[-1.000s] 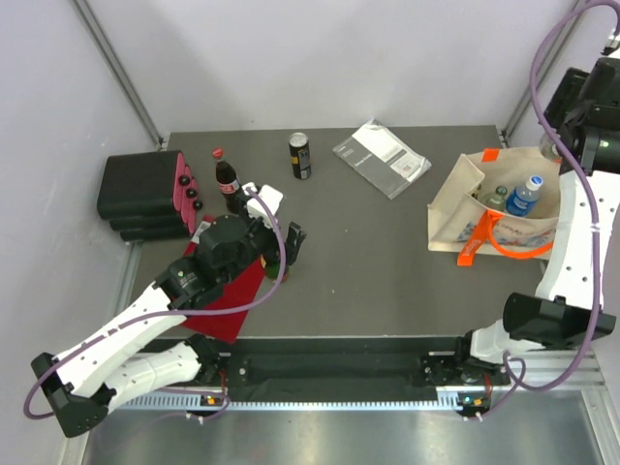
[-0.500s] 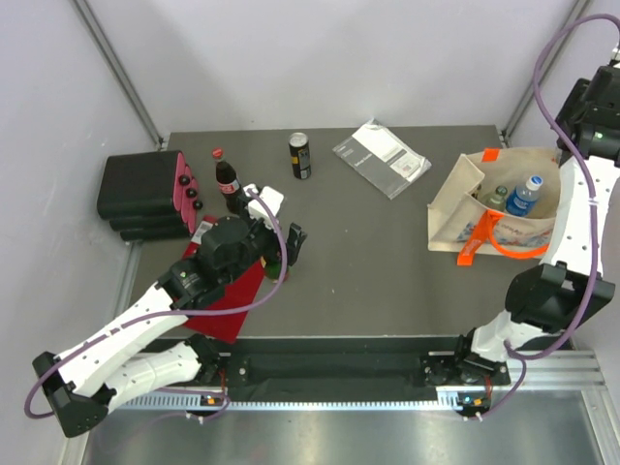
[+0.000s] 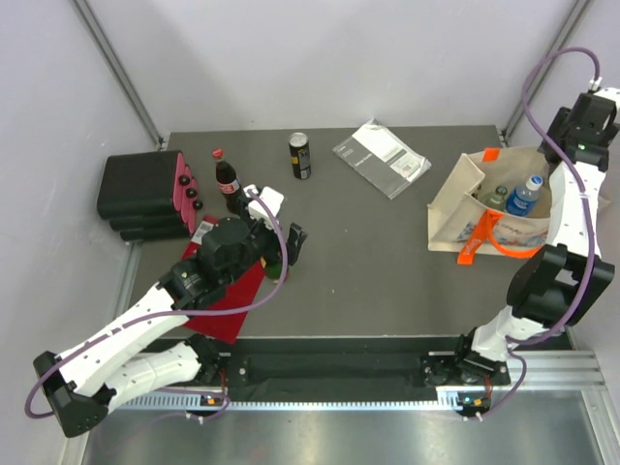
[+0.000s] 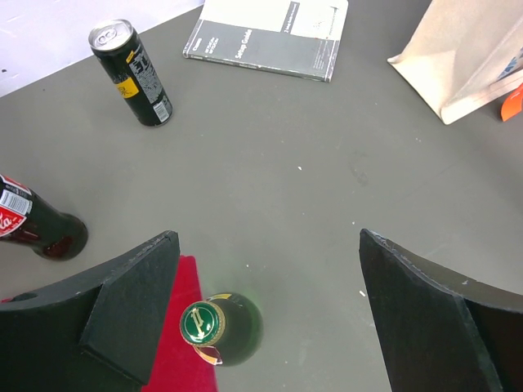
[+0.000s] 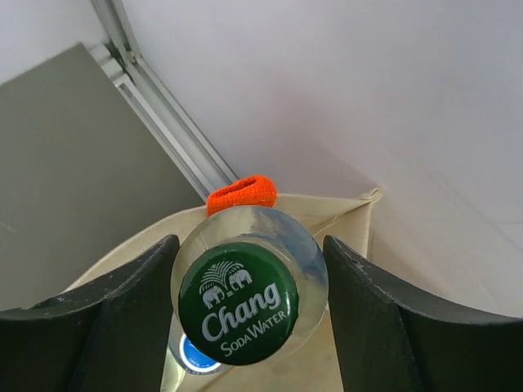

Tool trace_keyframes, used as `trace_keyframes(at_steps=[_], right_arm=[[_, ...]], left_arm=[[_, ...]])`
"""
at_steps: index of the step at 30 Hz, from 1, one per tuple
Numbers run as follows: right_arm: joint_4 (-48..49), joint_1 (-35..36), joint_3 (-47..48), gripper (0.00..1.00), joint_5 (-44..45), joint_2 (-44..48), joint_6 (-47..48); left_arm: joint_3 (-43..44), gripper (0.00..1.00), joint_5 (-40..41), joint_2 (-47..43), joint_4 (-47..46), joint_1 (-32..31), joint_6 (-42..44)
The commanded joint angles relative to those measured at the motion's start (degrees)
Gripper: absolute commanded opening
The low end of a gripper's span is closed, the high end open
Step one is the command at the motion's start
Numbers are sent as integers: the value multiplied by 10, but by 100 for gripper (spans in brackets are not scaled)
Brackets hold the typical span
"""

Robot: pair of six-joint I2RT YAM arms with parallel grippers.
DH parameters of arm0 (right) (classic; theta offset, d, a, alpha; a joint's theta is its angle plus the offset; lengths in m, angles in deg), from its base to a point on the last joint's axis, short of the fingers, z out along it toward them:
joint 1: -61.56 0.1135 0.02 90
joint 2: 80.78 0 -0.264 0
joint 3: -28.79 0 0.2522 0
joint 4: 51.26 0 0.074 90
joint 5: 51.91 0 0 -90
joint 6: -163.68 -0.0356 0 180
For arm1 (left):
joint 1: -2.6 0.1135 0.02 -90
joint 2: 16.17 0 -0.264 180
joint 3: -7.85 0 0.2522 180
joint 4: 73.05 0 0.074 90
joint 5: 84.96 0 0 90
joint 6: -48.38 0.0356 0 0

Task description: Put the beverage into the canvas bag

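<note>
The beige canvas bag (image 3: 481, 205) with orange handles stands open at the right; a blue-labelled bottle (image 3: 524, 197) and another bottle stand in it. My right gripper (image 3: 573, 136) hangs above the bag's far right corner. In the right wrist view it (image 5: 249, 273) is shut on a clear Chang soda water bottle (image 5: 239, 302) with a green cap, over the bag's rim (image 5: 327, 220) and orange handle (image 5: 242, 193). My left gripper (image 4: 270, 318) is open above a green bottle (image 4: 214, 327), which also shows in the top view (image 3: 276, 260), without touching it.
A cola bottle (image 3: 227, 181), a black can (image 3: 300, 155) and a flat grey packet (image 3: 381, 158) lie along the back. A black box with pink parts (image 3: 145, 194) sits at the far left. A red cloth (image 3: 232, 291) lies under my left arm.
My right arm has come down and swung back over the bag with the soda bottle in its grip. The left arm has not moved.
</note>
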Motion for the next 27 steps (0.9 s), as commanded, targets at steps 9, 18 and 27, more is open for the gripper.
trace_keyframes(at_steps=[9,18,27], right_arm=[[178,-18,-60,0,-14,33,-1],[201,-26,-86,0,-40,14,-16],[212,-28,-127,0,-47,19,-32]], left_arm=[[-2,95,3,-16,-31,-1,1],[-3,95,1,-17,-32,-3,1],[-3,95,5,-22,-31,-4,3]])
